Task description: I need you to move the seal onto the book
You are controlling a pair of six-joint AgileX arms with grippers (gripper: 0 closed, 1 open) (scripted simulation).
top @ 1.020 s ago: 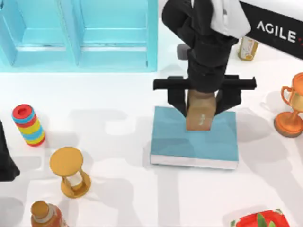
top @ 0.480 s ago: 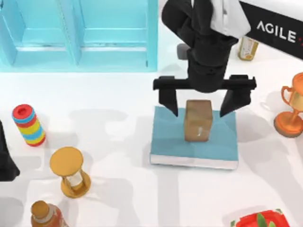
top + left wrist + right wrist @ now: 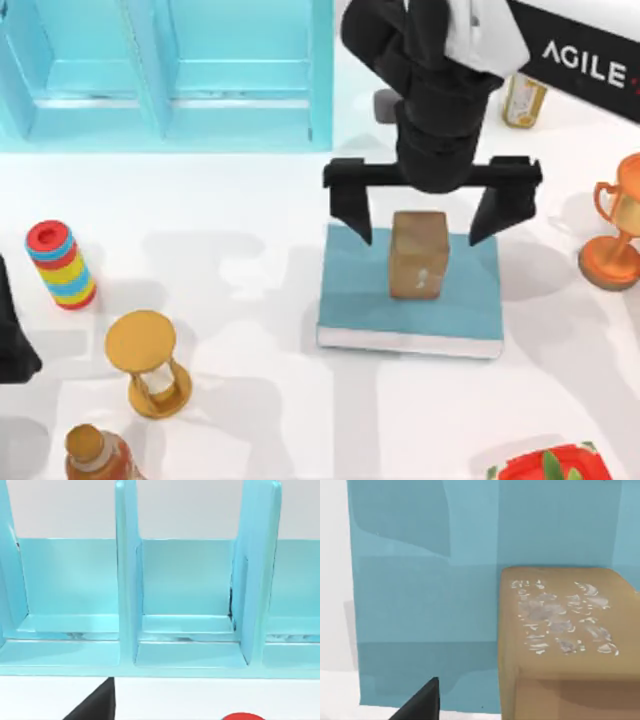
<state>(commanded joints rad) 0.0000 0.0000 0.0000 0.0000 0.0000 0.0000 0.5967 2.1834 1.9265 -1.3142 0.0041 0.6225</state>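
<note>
White table, seen from above, bearing all items. Light-blue shelf unit along the far edge at the top view's left; the left wrist view shows its open compartments from the front. Right arm, black, reaching in from the upper right and marked AGILE. Right gripper, its two fingers spread wide, one on each side of the seal and touching neither the seal nor the book. Book, teal cover and white page edges, lying flat right of the table's centre; its cover appears in the right wrist view. Seal, a tan-brown block standing upright on the book's cover, near the far edge; the right wrist view shows a pale flecked mark on one face. Left arm, parked at the left edge; its claw's state cannot be told. Orange trophy cup at the right edge. Golden hourglass and striped ring stack at the near left.
</note>
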